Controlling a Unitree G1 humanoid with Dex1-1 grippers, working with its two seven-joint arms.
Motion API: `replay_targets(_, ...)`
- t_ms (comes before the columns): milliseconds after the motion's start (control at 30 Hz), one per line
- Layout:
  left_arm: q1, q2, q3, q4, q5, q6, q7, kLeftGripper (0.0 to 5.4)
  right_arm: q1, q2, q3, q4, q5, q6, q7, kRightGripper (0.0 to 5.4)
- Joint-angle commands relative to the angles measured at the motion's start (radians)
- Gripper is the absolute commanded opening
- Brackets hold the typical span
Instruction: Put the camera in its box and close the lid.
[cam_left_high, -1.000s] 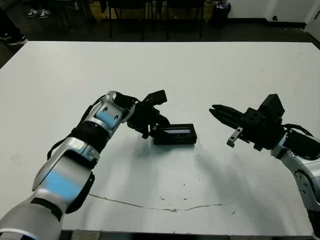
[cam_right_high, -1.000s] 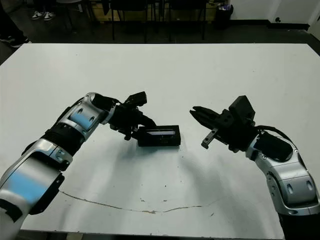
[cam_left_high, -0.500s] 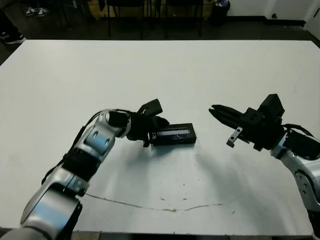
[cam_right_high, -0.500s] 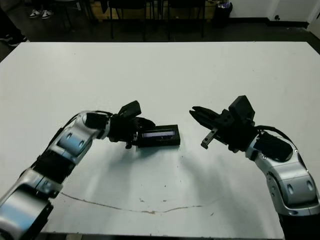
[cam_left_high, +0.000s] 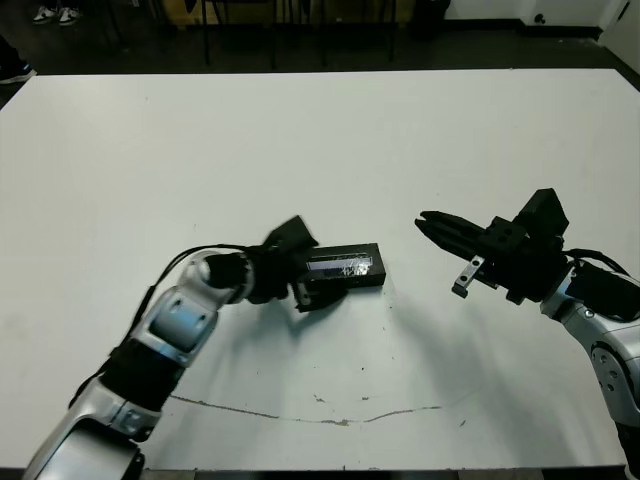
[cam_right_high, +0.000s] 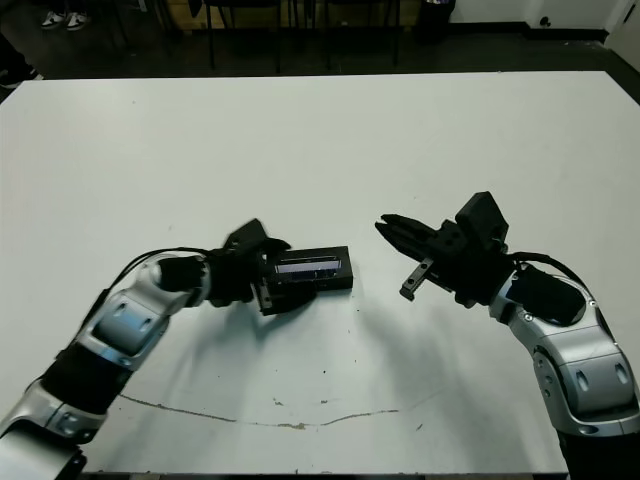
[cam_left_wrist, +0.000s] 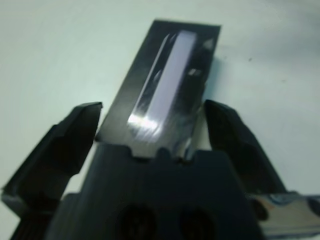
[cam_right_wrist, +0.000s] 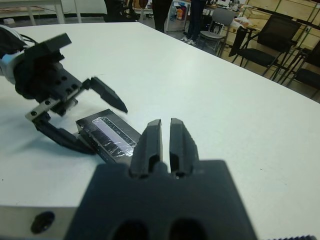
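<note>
The box (cam_left_high: 343, 270) sat flat on the white worktop (cam_left_high: 320, 140), roughly in the middle between the side edges and a bit closer to the near edge than the far one. Its black lid (cam_left_wrist: 167, 87) was on top with the shiny greyish patch facing up, so the thing looked closed (couldn't see the camera itself anywhere, so can't say whether it was inside).

The left gripper (cam_left_high: 300, 268) was low at the box's left end with its jaws spread apart, one black finger on either side of that end. From the left wrist view both fingers (cam_left_wrist: 60, 145) stood clear of the box's long sides with a gap showing on each, so it wasn't clamping anything, and the gripper's body stood back from the short end.

The right gripper (cam_right_high: 390, 228) hung off to the right of the box, apart from it, tips pointing toward it. Its jaws were pressed nearly together with nothing between them, which was plain in the right wrist view.

Chairs (cam_right_wrist: 272, 47) stood beyond the worktop's far edge.
</note>
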Motion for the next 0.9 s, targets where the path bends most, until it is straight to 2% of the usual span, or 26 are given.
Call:
replay_targets(33,0.038,0.060,0.006,0.009,-0.005,0.066,-0.023,5.39,0.011,-0.008,0.003,0.010,-0.002,0.013,0.004,0.00)
replay_targets(300,0.031,0.117,0.073,-0.039,-0.076,0.112,-0.046,5.39,0.011,-0.009,0.004,0.013,-0.005,0.004,0.009,0.00)
replay_targets(367,0.036,0.134,0.092,-0.055,-0.089,0.109,-0.047,5.39,0.012,-0.011,0.004,0.003,-0.006,0.021,0.000,0.00)
replay_targets(567,0.113,0.166,0.268,-0.157,-0.246,0.124,-0.058,5.39,0.012,-0.010,-0.004,-0.006,0.002,0.034,-0.002,0.00)
replay_targets(733,0.197,0.168,0.434,-0.289,-0.392,0.119,-0.035,4.81,0.010,-0.013,-0.004,-0.005,-0.005,0.027,0.000,0.00)
replay_targets(900,0.214,0.142,0.506,-0.389,-0.465,0.104,0.037,3.86,0.007,-0.012,-0.004,-0.003,-0.007,0.035,-0.006,0.00)
